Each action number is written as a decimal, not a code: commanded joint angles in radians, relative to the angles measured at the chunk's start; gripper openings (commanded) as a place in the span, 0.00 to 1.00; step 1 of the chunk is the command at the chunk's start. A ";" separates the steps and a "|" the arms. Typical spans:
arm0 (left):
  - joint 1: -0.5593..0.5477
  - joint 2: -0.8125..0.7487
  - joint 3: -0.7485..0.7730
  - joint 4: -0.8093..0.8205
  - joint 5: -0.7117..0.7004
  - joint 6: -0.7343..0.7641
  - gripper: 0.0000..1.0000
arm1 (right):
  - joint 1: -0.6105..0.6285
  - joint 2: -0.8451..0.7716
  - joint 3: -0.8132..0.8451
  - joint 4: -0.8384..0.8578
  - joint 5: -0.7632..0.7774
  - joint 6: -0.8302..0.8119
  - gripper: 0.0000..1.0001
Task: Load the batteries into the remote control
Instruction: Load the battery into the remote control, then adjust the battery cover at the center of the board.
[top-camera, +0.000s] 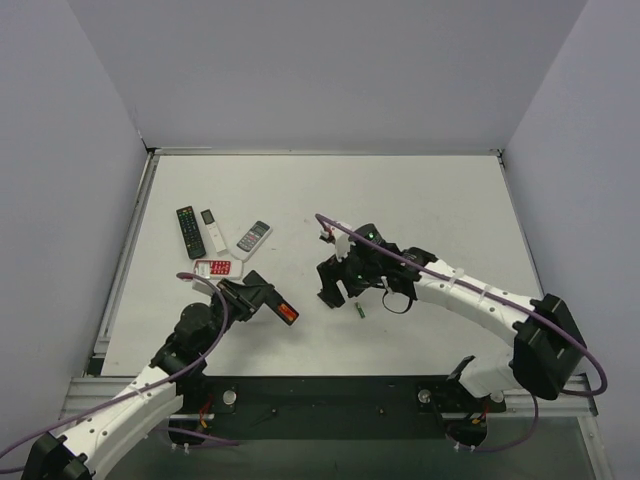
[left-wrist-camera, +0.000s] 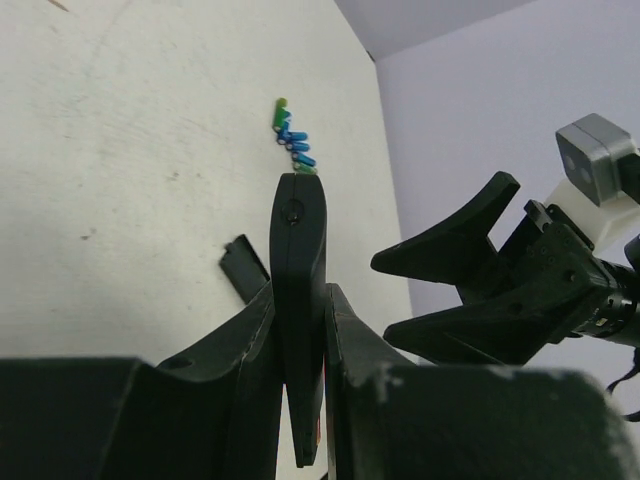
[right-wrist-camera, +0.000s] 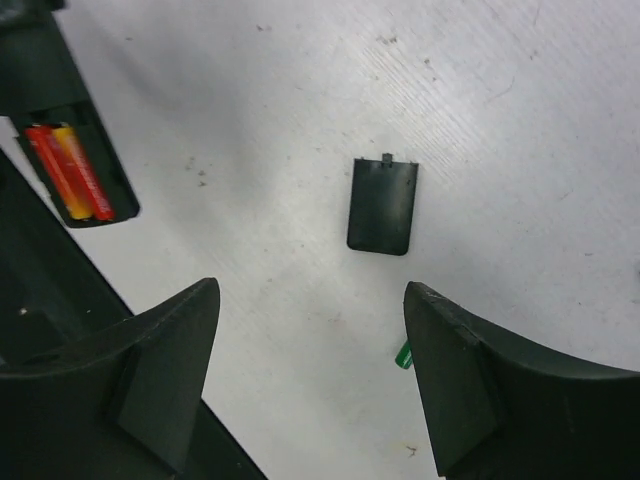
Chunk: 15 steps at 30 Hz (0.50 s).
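My left gripper (left-wrist-camera: 300, 297) is shut on the slim black remote control (left-wrist-camera: 298, 215), which stands edge-on between the fingers. From above, the remote control (top-camera: 281, 308) juts right of the left gripper (top-camera: 258, 298). Two orange-red batteries (right-wrist-camera: 68, 170) lie side by side in its open bay. My right gripper (right-wrist-camera: 310, 295) hangs open and empty above the table, close to the remote's end. The small black cover piece (right-wrist-camera: 382, 205) lies flat just beyond its fingertips. A green battery (right-wrist-camera: 403, 354) peeks out beside the right finger. Several green and blue batteries (left-wrist-camera: 293, 140) lie in a loose row past the remote's tip.
Several other remotes lie at the left of the table: a black one with buttons (top-camera: 190, 231), a white one (top-camera: 213, 231), a grey-white one (top-camera: 254, 236) and a red-and-white one (top-camera: 217, 268). A green cell (top-camera: 361, 311) lies under the right arm.
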 joint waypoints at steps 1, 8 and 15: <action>0.008 -0.063 0.009 -0.162 -0.105 0.061 0.00 | 0.000 0.092 0.013 -0.032 0.090 -0.019 0.67; 0.008 -0.125 -0.005 -0.288 -0.174 0.047 0.00 | 0.066 0.264 0.097 -0.067 0.162 -0.060 0.47; 0.008 -0.093 -0.025 -0.273 -0.162 0.063 0.00 | 0.080 0.393 0.176 -0.084 0.205 -0.072 0.31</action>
